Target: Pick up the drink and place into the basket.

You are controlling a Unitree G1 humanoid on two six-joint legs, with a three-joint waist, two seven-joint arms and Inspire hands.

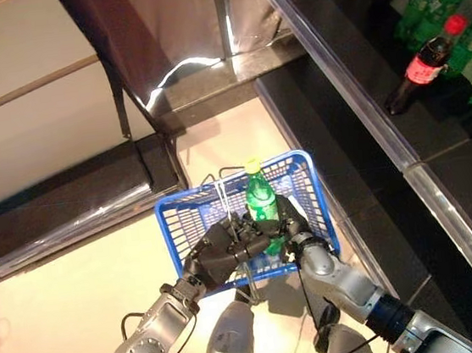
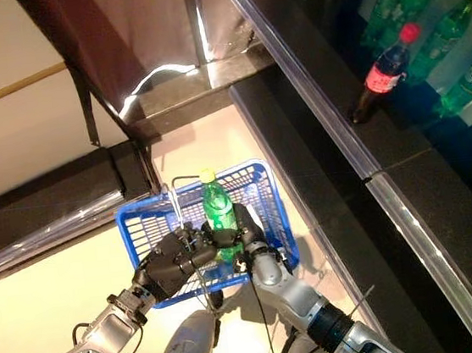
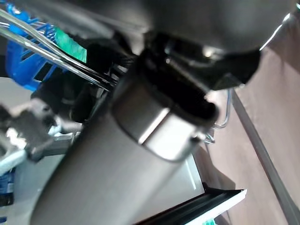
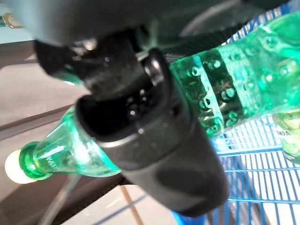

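Shelf: a dark shelf [image 1: 352, 69] with a pale metal edge runs along the robot's right side, well apart from the basket.
Shelf goods: a cola bottle [image 1: 416, 75] with a red cap and red label stands near the shelf's edge; several green bottles [image 1: 442, 0] stand behind it.
Surroundings: a dark cabinet foot [image 1: 111, 54] rises ahead of the basket, with a bright strip of light [image 1: 177, 68] at its base; the floor [image 1: 55, 308] under the basket is pale.
Obstruction: the basket's wire handles [image 1: 221, 197] rise just beside the bottle, between the two hands.
Basket: a blue wire basket [image 1: 305, 181], held up in front of the robot above the floor.
Left hand: the left hand [image 1: 223, 250] has its fingers curled round the wire handles at the basket's near side.
Right hand: the right hand [image 4: 154, 140] is clamped round the drink, thumb across the bottle's body.
Drink: a clear green plastic bottle [image 1: 261, 199] with a pale yellow cap [image 1: 253, 166], dimpled sides and a green label.
Drink position: upright, its lower part inside the basket, its neck and cap standing above the rim; whether its base touches the basket floor cannot be told.
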